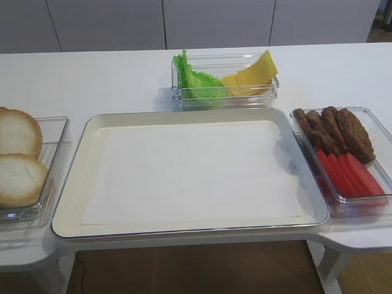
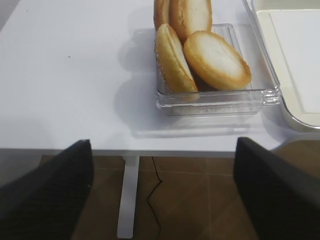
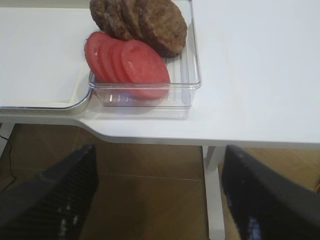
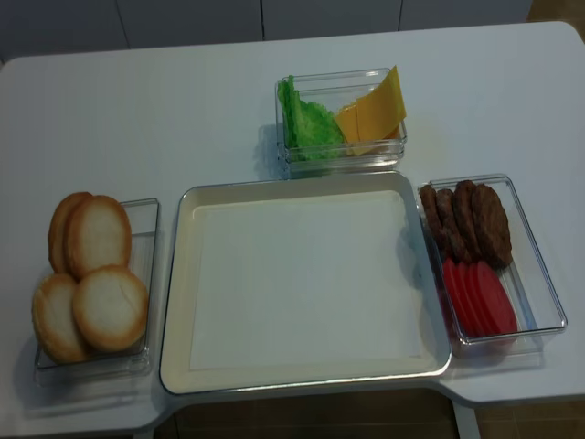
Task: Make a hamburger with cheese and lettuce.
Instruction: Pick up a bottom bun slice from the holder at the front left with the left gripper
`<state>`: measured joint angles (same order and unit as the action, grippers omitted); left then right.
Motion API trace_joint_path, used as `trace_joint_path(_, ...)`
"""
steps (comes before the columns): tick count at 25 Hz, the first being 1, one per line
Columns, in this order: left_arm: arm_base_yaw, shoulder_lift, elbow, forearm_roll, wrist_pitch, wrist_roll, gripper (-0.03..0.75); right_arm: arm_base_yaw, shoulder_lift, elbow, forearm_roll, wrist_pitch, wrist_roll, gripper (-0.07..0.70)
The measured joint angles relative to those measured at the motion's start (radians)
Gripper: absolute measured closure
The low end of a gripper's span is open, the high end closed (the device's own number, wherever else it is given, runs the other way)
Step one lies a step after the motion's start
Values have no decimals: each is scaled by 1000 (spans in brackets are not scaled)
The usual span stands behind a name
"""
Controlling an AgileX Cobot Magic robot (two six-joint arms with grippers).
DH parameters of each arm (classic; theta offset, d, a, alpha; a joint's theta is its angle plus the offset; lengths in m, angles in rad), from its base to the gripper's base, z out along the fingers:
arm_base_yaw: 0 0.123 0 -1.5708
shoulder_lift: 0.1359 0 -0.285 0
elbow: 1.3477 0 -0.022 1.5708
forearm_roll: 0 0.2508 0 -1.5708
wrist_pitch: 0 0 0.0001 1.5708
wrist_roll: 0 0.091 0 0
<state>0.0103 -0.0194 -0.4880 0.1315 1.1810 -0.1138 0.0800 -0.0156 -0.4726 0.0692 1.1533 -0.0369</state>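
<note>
Several round bun slices with cream faces and golden-brown rims (image 4: 110, 308) stand in a clear container at the left; they also show in the left wrist view (image 2: 217, 60). The lettuce (image 1: 197, 81) and the cheese (image 1: 251, 75) share a clear container at the back, lettuce on the left, cheese on the right. My left gripper (image 2: 161, 165) is open and empty, off the table's front edge, in front of the bun container. My right gripper (image 3: 159, 160) is open and empty, off the front edge near the right container. Neither gripper shows in the exterior views.
A large cream tray (image 1: 79, 153) with a white liner lies in the middle with nothing on it. A clear container at the right holds brown patties (image 1: 335, 130) and red tomato slices (image 1: 350, 174). The floor and table legs are below both grippers.
</note>
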Motion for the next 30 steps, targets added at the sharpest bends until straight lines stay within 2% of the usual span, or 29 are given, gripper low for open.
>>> trace_joint_path(21,0,0,0,0,0,0,64,0,0,0,0,0,2,40)
trace_joint_path(24,0,0,-27,-4,23,-16,68,0,0,0,0,0,2,39)
trace_joint_path(26,0,58,-78,-4,55,-80,89,0,0,0,0,0,2,39)
trace_joint_path(30,0,164,-143,-4,60,-97,97,0,0,0,0,0,2,39)
